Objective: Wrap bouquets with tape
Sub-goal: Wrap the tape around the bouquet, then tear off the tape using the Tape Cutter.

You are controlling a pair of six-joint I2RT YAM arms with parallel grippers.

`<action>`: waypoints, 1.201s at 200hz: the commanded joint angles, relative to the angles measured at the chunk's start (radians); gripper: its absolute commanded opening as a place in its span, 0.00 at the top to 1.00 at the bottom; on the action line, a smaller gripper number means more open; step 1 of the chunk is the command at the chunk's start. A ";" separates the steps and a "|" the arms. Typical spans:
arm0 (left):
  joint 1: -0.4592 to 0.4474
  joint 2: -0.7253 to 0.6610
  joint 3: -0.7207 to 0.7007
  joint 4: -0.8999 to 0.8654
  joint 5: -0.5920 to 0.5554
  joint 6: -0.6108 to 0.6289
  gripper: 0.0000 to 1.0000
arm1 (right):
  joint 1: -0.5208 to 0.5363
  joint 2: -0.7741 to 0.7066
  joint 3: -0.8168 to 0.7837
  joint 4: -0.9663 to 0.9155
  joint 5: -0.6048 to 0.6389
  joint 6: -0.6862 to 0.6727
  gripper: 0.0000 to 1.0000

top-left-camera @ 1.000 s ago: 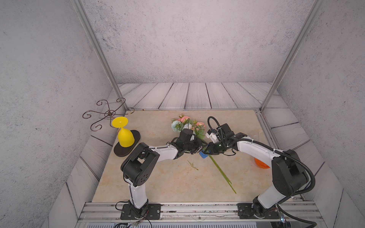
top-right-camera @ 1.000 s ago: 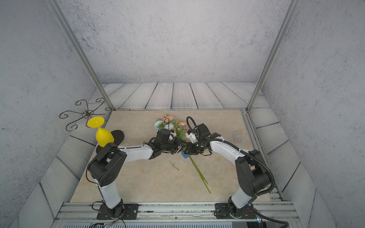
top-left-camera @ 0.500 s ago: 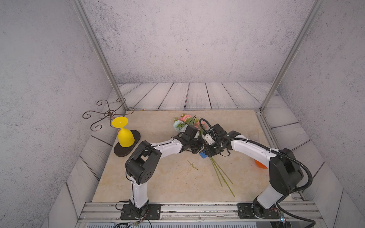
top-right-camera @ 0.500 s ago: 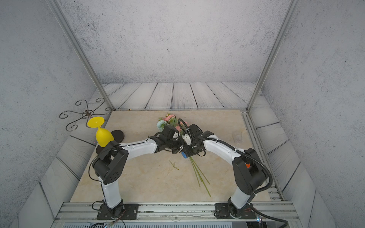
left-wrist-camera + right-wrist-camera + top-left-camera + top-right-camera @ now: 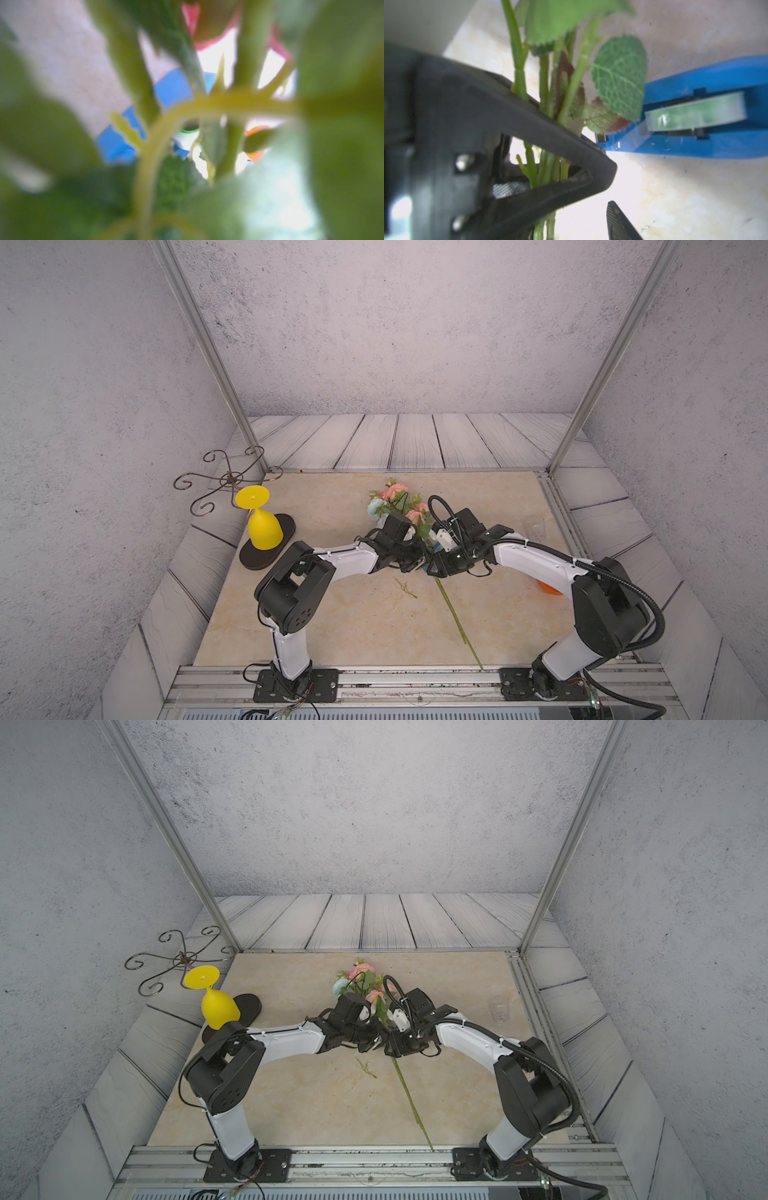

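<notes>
The bouquets (image 5: 395, 499) lie mid-table in both top views, pink and pale blue blooms (image 5: 359, 977) at the far end and long green stems (image 5: 455, 616) running toward the front edge. My left gripper (image 5: 411, 564) is shut on the bunched stems (image 5: 546, 172); the right wrist view shows its black fingers (image 5: 529, 116) pinching them. My right gripper (image 5: 434, 568) faces it just beside the stems, open, with one ribbed fingertip (image 5: 618, 222) showing clear of them. The tape (image 5: 695, 114) sits in its blue dispenser (image 5: 716, 76) right behind the leaves. Leaves blur the left wrist view.
An upturned yellow goblet (image 5: 262, 522) stands on a black disc (image 5: 268, 549) at the left, by a scrolled metal stand (image 5: 226, 479). A loose green sprig (image 5: 406, 587) lies before the grippers. An orange object (image 5: 548, 587) and a clear glass (image 5: 534, 529) are at the right.
My right gripper has opened and let go of the stems, while the left gripper has closed on them. The stems, fanned out half a second ago, lie gathered in one line.
</notes>
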 commanded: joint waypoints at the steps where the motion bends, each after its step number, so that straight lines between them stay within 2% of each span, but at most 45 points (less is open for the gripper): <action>1: 0.008 -0.047 -0.044 0.044 0.018 0.053 1.00 | -0.087 -0.097 -0.038 0.081 -0.042 0.095 0.44; 42: 0.016 -0.061 -0.091 0.063 -0.007 0.078 1.00 | -0.117 -0.030 -0.007 0.069 -0.006 0.159 0.50; 72: 0.023 -0.106 -0.105 -0.024 -0.051 0.128 1.00 | -0.135 -0.033 -0.026 0.110 -0.001 0.207 0.51; 110: 0.028 -0.109 -0.123 -0.020 -0.047 0.131 1.00 | -0.133 0.046 0.054 0.035 0.063 0.159 0.52; 137: 0.030 -0.111 -0.151 -0.015 -0.055 0.134 1.00 | -0.129 0.125 0.074 0.015 0.074 0.136 0.61; 165: 0.027 -0.127 -0.197 -0.036 -0.083 0.157 1.00 | -0.131 0.147 0.068 0.012 0.102 0.151 0.66; 190: 0.026 -0.144 -0.265 0.042 -0.102 0.130 1.00 | -0.129 0.140 0.071 0.013 0.084 0.149 0.66; 240: 0.019 -0.137 -0.324 0.115 -0.162 0.165 1.00 | -0.129 0.203 0.106 -0.021 0.026 0.102 0.66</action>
